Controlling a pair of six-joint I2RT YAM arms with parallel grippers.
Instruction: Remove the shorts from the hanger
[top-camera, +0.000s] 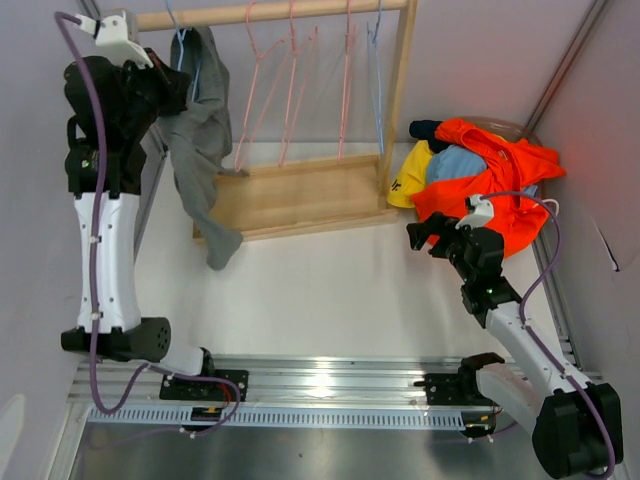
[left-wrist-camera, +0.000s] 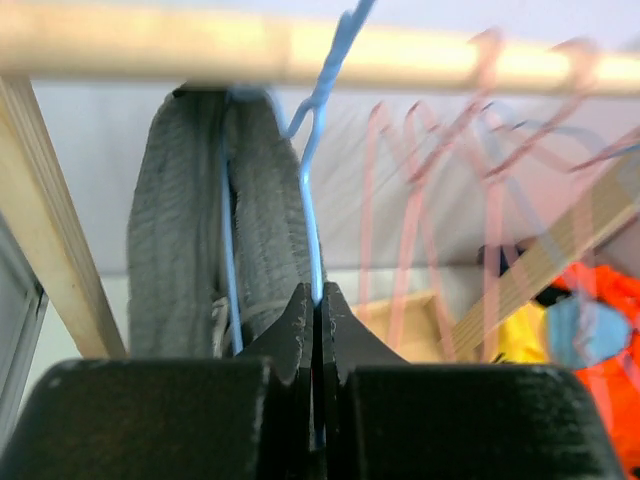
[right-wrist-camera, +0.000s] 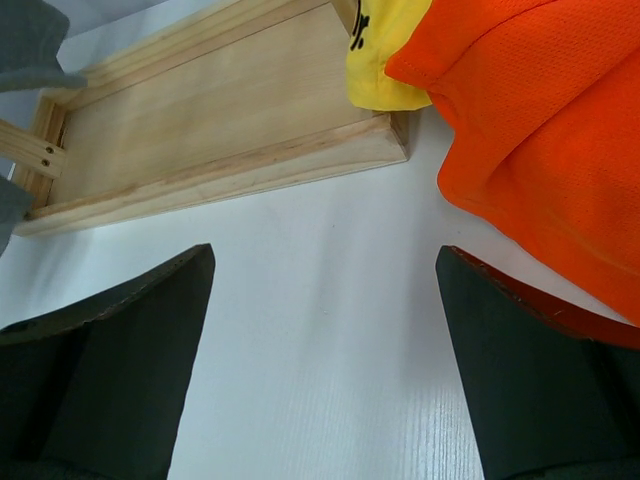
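1. The left gripper (left-wrist-camera: 318, 300) is raised to the wooden rail (left-wrist-camera: 150, 45) of a clothes rack. Its jaws are pinched tight on the thin wire of a blue hanger (left-wrist-camera: 310, 190), probably to lift the hanger off the rail with the cloth on it.
2. The grey shorts (top-camera: 200, 140) hang on that blue hanger at the rail's left end. They are long and limp, with one leg trailing down past the front of the wooden base (top-camera: 300, 195). Close up they look like thick, soft folds (the wrist view is blurred).
3. The pink hangers (top-camera: 290, 90) beside them are bare, so the grey pair appears to be the last one left to remove.
4. Four other pairs lie heaped to the right of the rack. The orange shorts (top-camera: 500, 170) are spread on top, with the yellow shorts (top-camera: 410, 175), light blue shorts (top-camera: 460, 162) and navy shorts (top-camera: 425, 128) peeking out.
5. The right gripper (right-wrist-camera: 322, 255) sits low over the white table (top-camera: 330, 290), just beside the heap. Its jaws are spread wide and hold nothing, and it seems to be parked out of the way.
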